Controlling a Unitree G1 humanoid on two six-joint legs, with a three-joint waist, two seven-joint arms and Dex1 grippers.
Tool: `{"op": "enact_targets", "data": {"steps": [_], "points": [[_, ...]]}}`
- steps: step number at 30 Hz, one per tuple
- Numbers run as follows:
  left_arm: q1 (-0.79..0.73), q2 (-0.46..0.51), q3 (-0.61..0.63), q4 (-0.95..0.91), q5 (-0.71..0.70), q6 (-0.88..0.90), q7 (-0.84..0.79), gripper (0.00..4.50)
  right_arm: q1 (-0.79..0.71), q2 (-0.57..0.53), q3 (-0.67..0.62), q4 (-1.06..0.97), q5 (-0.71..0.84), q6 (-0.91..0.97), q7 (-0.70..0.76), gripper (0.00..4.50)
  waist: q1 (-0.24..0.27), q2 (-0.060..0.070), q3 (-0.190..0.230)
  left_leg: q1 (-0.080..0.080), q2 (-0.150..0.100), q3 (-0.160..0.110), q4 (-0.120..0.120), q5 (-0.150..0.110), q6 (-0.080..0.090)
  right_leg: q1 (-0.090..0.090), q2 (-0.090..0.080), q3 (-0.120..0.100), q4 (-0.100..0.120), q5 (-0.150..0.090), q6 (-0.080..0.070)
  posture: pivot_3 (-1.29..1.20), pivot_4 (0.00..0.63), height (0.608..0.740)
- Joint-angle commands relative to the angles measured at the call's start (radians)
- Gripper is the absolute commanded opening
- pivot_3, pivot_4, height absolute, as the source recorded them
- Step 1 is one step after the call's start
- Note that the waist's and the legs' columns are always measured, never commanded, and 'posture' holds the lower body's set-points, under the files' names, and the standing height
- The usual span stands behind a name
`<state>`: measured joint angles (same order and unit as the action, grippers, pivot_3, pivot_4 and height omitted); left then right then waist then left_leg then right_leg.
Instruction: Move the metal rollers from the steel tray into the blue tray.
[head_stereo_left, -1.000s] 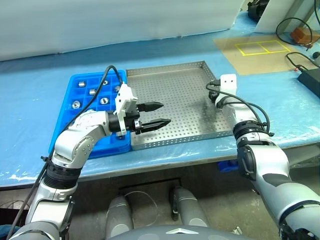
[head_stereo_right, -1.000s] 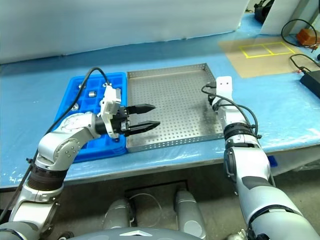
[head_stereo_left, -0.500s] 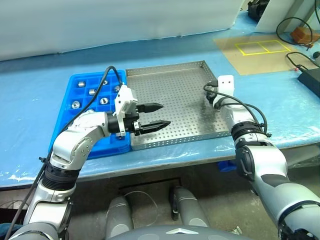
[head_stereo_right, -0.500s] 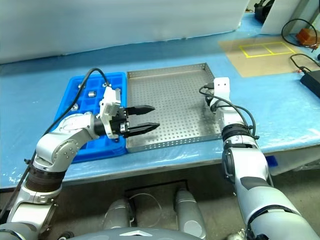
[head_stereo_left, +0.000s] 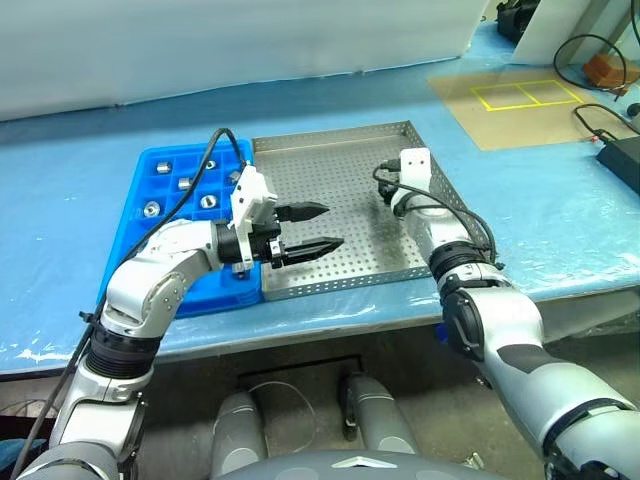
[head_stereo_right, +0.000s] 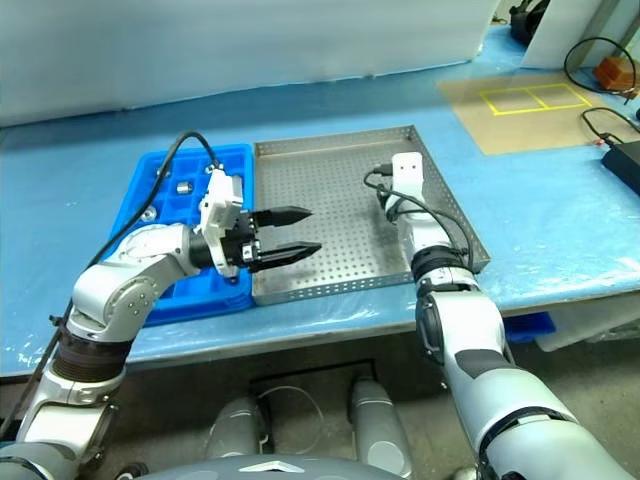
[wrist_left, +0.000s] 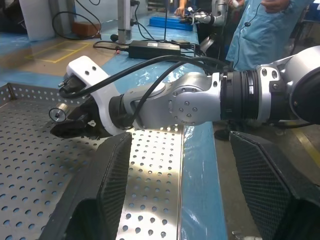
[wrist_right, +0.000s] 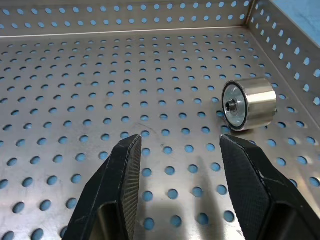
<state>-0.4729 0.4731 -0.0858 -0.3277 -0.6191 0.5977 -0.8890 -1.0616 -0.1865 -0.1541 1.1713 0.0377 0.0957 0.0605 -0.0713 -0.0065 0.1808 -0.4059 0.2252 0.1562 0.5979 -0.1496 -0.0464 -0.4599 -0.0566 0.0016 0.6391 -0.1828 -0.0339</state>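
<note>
While laid side by side on a long table (head_stereo_left: 80, 200) covered in blue plastic sheeting, blue tray (head_stereo_left: 160, 165) on the left and steel tray (head_stereo_left: 345, 170) touching it on the right, both near the table's front edge. Several rollers (head_stereo_left: 152, 209) already in the blue tray's far compartments; one roller (wrist_right: 248, 104) lying on its side on the steel tray's perforated floor, close to the rim at its far right corner. Left gripper (head_stereo_left: 308, 229) held level over the seam between the trays, pointing right, fingers spread apart and empty. Right gripper (wrist_right: 182, 165) low over the steel tray's right part, fingers parted with nothing between them, roller just ahead and slightly to one side, apart from the fingertips. Farther right on the table: a tan mat (head_stereo_left: 520, 100) with yellow marked squares, black cables (head_stereo_left: 590, 115) and a black box (head_stereo_left: 622, 160). Pale wall (head_stereo_left: 250, 40) behind the table. In the left wrist view, a person in light blue clothing (wrist_left: 260, 30) standing beyond the table.
</note>
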Motion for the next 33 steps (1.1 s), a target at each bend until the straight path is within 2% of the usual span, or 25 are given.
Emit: {"op": "enact_targets", "data": {"steps": [1,18,33], "points": [[-0.015,0.001,0.005,-0.027,-0.003,-0.005,0.005,3.31,-0.035,0.003,-0.008,0.014,0.003,-0.024,-0.022,2.53,0.001,0.0,0.0,0.0,0.0,0.0,0.0,0.0,0.0,0.0,0.0,0.0,0.0,0.0,0.0,-0.34,0.15,0.74],[0.002,0.014,0.018,-0.043,0.001,-0.014,0.018,3.31,-0.125,0.091,-0.031,0.003,0.034,-0.062,-0.023,2.53,0.002,0.001,0.001,-0.001,0.0,0.0,-0.001,0.0,0.0,-0.002,0.0,0.0,0.0,0.0,0.0,-0.32,0.15,0.74],[0.035,0.033,0.041,-0.036,0.011,-0.046,0.029,3.31,-0.144,0.08,-0.052,0.012,0.05,-0.041,-0.015,2.53,0.005,0.002,0.001,-0.002,0.0,0.0,-0.002,0.0,0.0,-0.003,0.0,0.0,0.0,0.0,0.0,-0.27,0.15,0.74]]}}
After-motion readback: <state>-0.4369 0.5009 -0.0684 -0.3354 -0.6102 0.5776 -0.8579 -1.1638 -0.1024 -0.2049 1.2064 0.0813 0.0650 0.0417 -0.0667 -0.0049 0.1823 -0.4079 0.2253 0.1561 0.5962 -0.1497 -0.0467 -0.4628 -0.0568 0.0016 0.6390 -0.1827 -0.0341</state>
